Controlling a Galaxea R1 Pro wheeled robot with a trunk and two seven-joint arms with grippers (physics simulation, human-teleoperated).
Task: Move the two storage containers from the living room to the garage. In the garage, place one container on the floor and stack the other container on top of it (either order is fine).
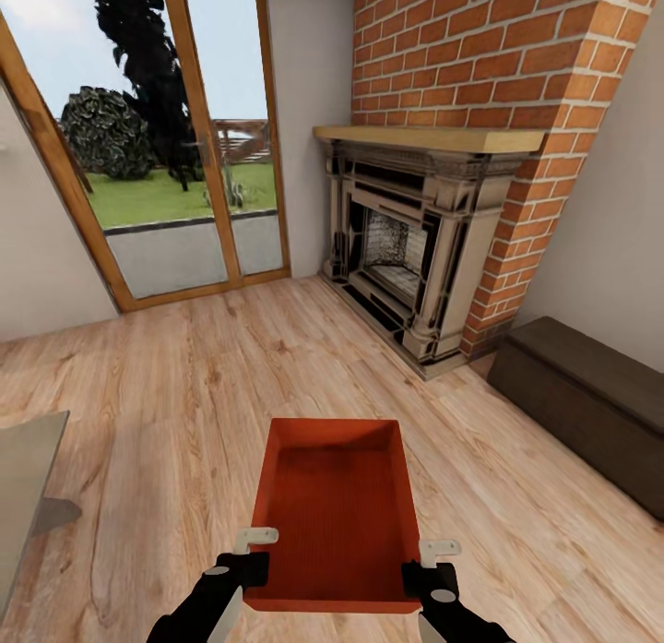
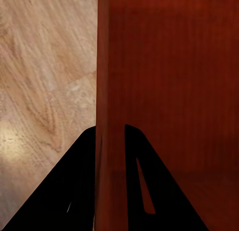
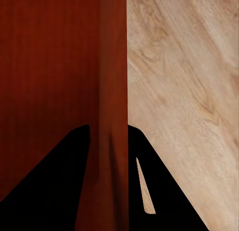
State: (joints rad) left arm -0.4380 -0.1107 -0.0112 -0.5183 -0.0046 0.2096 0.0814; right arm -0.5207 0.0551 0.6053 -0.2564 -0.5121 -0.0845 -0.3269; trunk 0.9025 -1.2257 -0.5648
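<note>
An orange-red storage container (image 1: 337,505) is held above the light wood-plank floor (image 1: 184,394), its side walls pinched by the left claw (image 1: 247,560) and right claw (image 1: 429,569). Open floor is seen ahead toward the glass doors (image 1: 184,145) and brick fireplace (image 1: 415,246); a dark chest (image 1: 590,394) stands right. Thin plain walls are shown between the fingers (image 2: 149,181) in wrist views.
</note>
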